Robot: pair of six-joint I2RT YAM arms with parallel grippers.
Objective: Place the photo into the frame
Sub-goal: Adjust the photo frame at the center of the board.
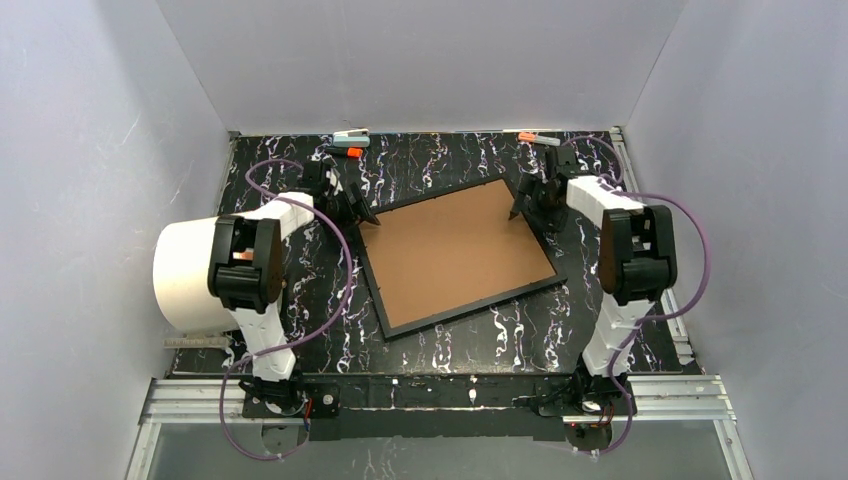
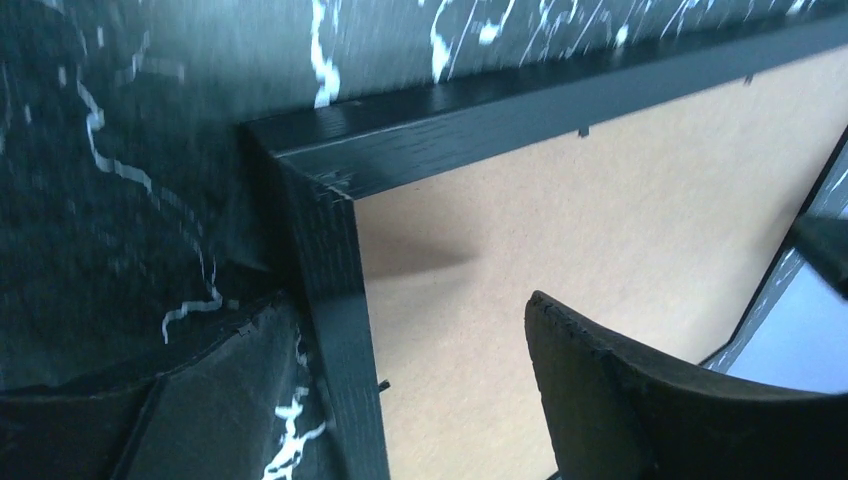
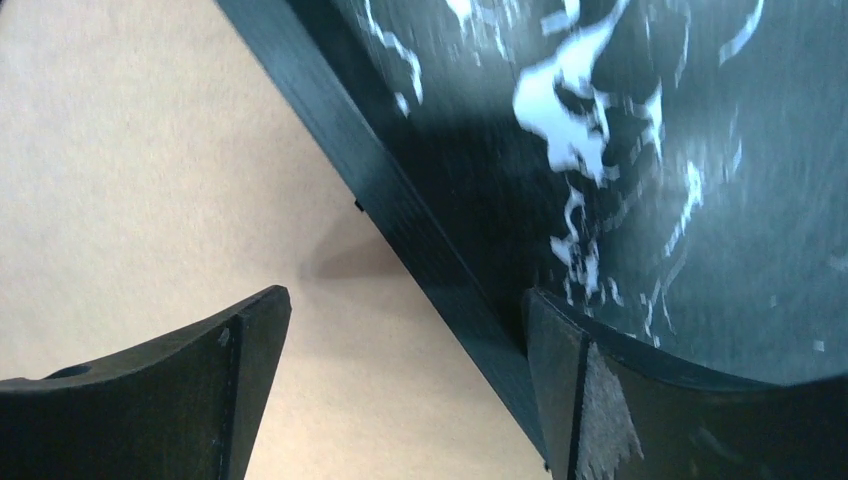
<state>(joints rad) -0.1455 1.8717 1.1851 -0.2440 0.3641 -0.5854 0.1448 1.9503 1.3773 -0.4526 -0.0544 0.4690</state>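
Top view: thin black rectangular picture frame (image 1: 371,285) lies face-down btw left claw (image 1: 352,208) and right claw (image 1: 530,205), plain brown backing board (image 1: 455,250) seated inside. Sunflower photo not visible; prob. under board, can't confirm. L wrist: left claw wide, frame corner just ahead. R wrist: right claw wide, astride frame rail, holding nothing. You've likely only to lock the back & flip it.

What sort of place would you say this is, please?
Probably a lab robot cell: plain pale walls box in a black marbled table, and the left arm and right arm are bolted to a metal rail at its near edge.
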